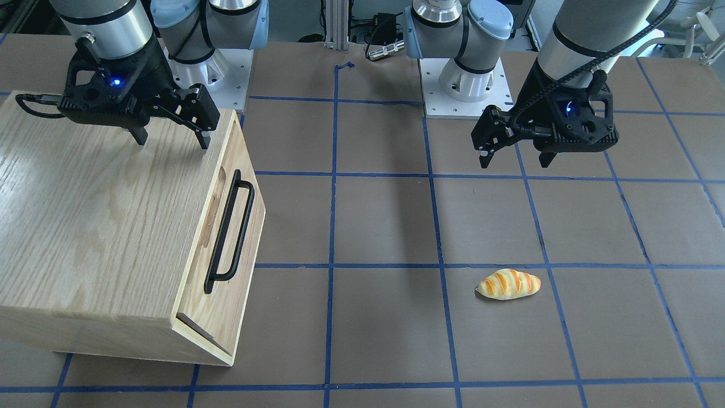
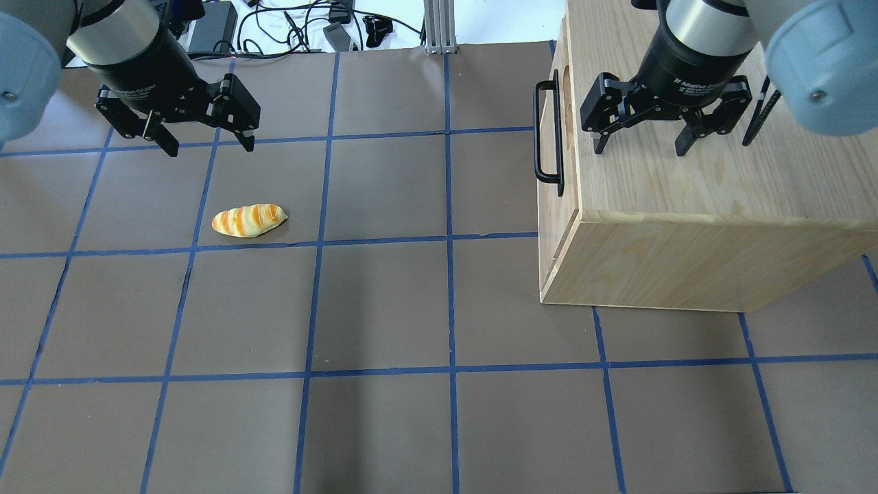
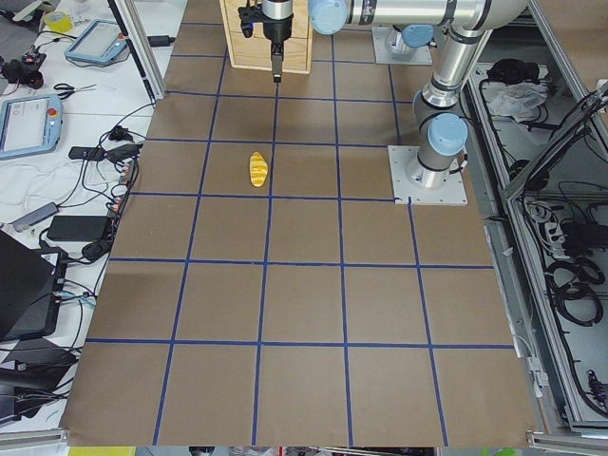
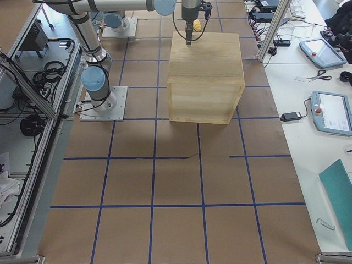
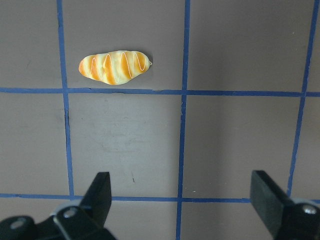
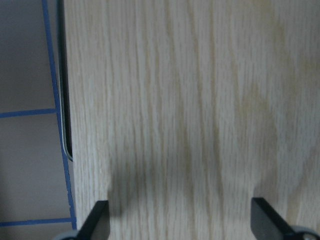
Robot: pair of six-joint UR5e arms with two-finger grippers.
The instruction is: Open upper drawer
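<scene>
**Reader:** Where does the upper drawer (image 1: pixel 226 226) lie?

**Arm:** In the oak-grain cabinet (image 1: pixel 102 226), which stands on my right half of the table (image 1: pixel 385 226). Its pale front panel faces the table's middle and sits level with the casing face. The black bar handle (image 1: pixel 245 218) runs along the panel, over the routed recess.

**Reader:** And your right claw, relative to it?

**Arm:** My right gripper (image 1: pixel 171 139) hangs over the cabinet's top, fingers spread wide with nothing between them. The drawer front lies below it and to the inner side. One fingertip stands just inside the top's edge above the panel; the other is farther in over the wood. The handle is apart from both. In the right wrist view, wood grain fills the frame and the handle shows as a dark strip at the left margin. Whether my tips touch the top, I cannot tell.

**Reader:** The left claw?

**Arm:** My left gripper (image 2: pixel 209 146), likewise spread and empty, hovers above bare table, well apart from the cabinet. A striped bread roll (image 2: pixel 248 220) lies near it.
</scene>
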